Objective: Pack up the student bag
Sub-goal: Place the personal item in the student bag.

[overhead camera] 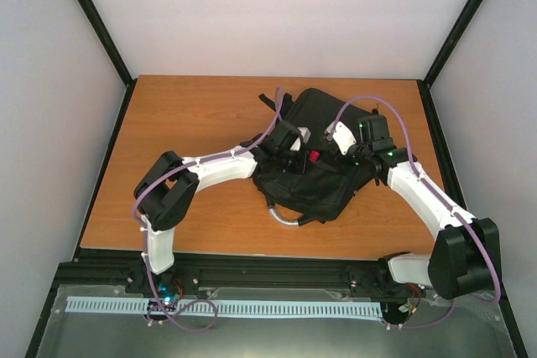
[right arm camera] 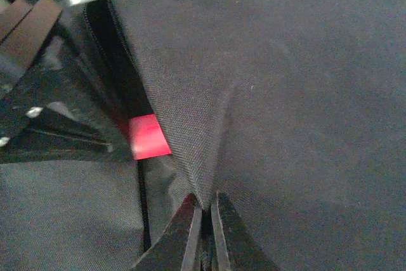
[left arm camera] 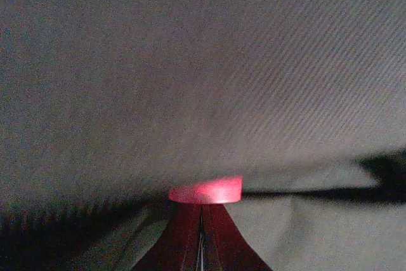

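Note:
The student bag (overhead camera: pixel 312 111) lies in the middle of the table, black, its silvery handle (overhead camera: pixel 285 217) toward the near edge. My left gripper (overhead camera: pixel 299 157) is shut with its tips against a small red object (overhead camera: pixel 315 157) at the bag's opening. Dark bag fabric (left arm camera: pixel 190 61) fills the left wrist view, with the red object (left arm camera: pixel 206 190) across the closed fingertips of that gripper (left arm camera: pixel 204 205). My right gripper (overhead camera: pixel 330 149) is shut on a pinched fold of bag fabric (right arm camera: pixel 304 93). That fold rises from its tips (right arm camera: pixel 204 205), and the red object (right arm camera: pixel 149 136) lies beside the zipper line.
The wooden table (overhead camera: pixel 185 115) shows bare board left of and behind the bag. Black straps (overhead camera: pixel 270 102) trail off the bag's far left corner. Black frame posts and pale walls enclose the table on three sides.

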Action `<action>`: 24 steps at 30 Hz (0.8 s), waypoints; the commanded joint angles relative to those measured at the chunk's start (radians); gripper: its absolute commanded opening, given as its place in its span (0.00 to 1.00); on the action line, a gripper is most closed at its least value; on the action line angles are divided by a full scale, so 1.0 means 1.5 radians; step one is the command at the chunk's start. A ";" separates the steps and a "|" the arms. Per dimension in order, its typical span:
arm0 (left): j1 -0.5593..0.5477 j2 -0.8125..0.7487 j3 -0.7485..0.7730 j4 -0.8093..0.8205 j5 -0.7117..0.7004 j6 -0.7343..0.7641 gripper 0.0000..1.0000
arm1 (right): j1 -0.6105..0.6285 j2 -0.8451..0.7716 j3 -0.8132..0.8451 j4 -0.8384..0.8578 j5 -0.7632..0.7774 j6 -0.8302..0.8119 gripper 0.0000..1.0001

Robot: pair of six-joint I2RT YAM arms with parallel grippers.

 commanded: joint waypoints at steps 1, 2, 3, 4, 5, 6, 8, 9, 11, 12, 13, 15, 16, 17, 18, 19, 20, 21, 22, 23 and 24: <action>-0.005 0.033 0.082 0.026 -0.044 0.023 0.01 | -0.004 0.001 0.006 0.021 -0.026 -0.005 0.03; -0.006 0.041 0.098 0.023 -0.051 0.027 0.01 | -0.005 0.002 0.006 0.020 -0.026 -0.005 0.03; -0.006 0.050 0.112 0.022 -0.059 0.030 0.01 | -0.005 0.003 0.006 0.020 -0.026 -0.004 0.03; -0.005 0.059 0.126 0.023 -0.063 0.033 0.01 | -0.005 0.003 0.006 0.020 -0.026 -0.005 0.03; -0.005 0.069 0.138 0.026 -0.066 0.033 0.01 | -0.006 0.004 0.006 0.020 -0.025 -0.006 0.03; -0.006 0.078 0.147 0.029 -0.067 0.031 0.01 | -0.006 0.005 0.006 0.019 -0.025 -0.006 0.03; -0.005 0.093 0.157 0.043 -0.064 0.021 0.01 | -0.007 0.005 0.006 0.019 -0.025 -0.006 0.03; -0.005 0.098 0.157 0.051 -0.063 0.013 0.01 | -0.007 0.004 0.006 0.019 -0.025 -0.005 0.03; -0.006 0.103 0.153 0.067 -0.058 0.001 0.01 | -0.008 0.003 0.006 0.019 -0.025 -0.006 0.03; -0.006 0.102 0.151 0.070 -0.055 -0.003 0.01 | -0.008 0.004 0.006 0.018 -0.025 -0.006 0.03; -0.006 0.099 0.148 0.072 -0.050 -0.007 0.01 | -0.008 0.004 0.006 0.018 -0.025 -0.006 0.03; -0.006 0.077 0.129 0.073 -0.044 -0.011 0.01 | -0.008 0.003 0.005 0.018 -0.027 -0.005 0.04; -0.006 0.062 0.114 0.069 -0.043 -0.013 0.01 | -0.008 0.004 0.006 0.017 -0.027 -0.006 0.04; -0.006 0.045 0.102 0.065 -0.043 -0.012 0.02 | -0.009 0.004 0.006 0.017 -0.028 -0.005 0.04; -0.006 0.028 0.090 0.053 -0.041 -0.010 0.03 | -0.009 0.004 0.006 0.017 -0.029 -0.005 0.04; -0.006 0.011 0.081 0.035 -0.040 -0.007 0.05 | -0.009 0.004 0.007 0.016 -0.029 -0.005 0.04; -0.005 -0.005 0.074 0.015 -0.036 -0.001 0.07 | -0.009 0.005 0.007 0.016 -0.031 -0.005 0.04; -0.005 -0.021 0.070 -0.008 -0.028 0.008 0.12 | -0.009 0.005 0.007 0.016 -0.032 -0.005 0.04; -0.005 -0.035 0.067 -0.034 -0.017 0.021 0.16 | -0.009 0.006 0.007 0.016 -0.034 -0.006 0.04; -0.006 -0.048 0.064 -0.060 -0.005 0.034 0.22 | -0.009 0.008 0.007 0.015 -0.034 -0.006 0.04; -0.006 -0.060 0.061 -0.088 0.008 0.047 0.27 | -0.009 0.010 0.008 0.015 -0.035 -0.005 0.04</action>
